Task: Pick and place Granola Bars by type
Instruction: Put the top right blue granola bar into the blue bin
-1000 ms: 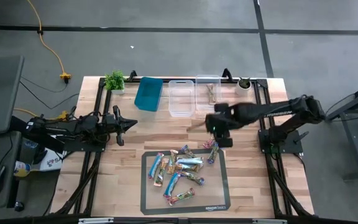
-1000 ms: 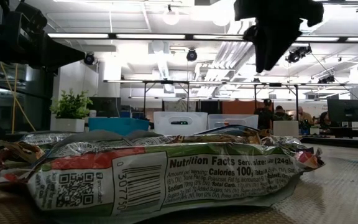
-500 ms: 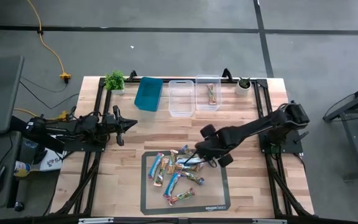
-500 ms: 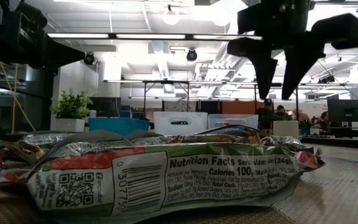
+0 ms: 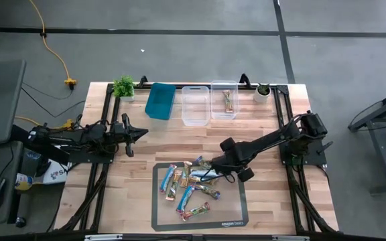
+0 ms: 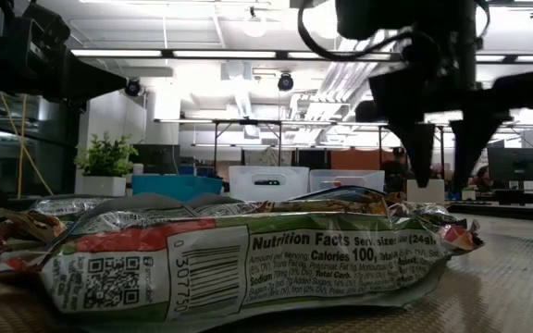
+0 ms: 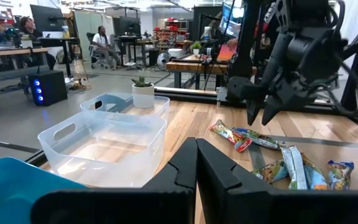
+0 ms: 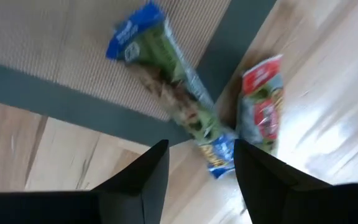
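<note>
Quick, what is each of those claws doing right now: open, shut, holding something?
Left gripper: shut, holding nothing, waiting at the table's left side.
Right gripper: open, empty, above a blue-ended granola bar at the mat's edge.

Glossy foil Granola Bars (image 5: pixel 191 181), wooden table (image 5: pixel 260 201)

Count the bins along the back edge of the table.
3, side by side in the high view: a teal bin nearest the plant, an empty clear bin in the middle, and a clear bin holding a bar, toward the right arm.
</note>
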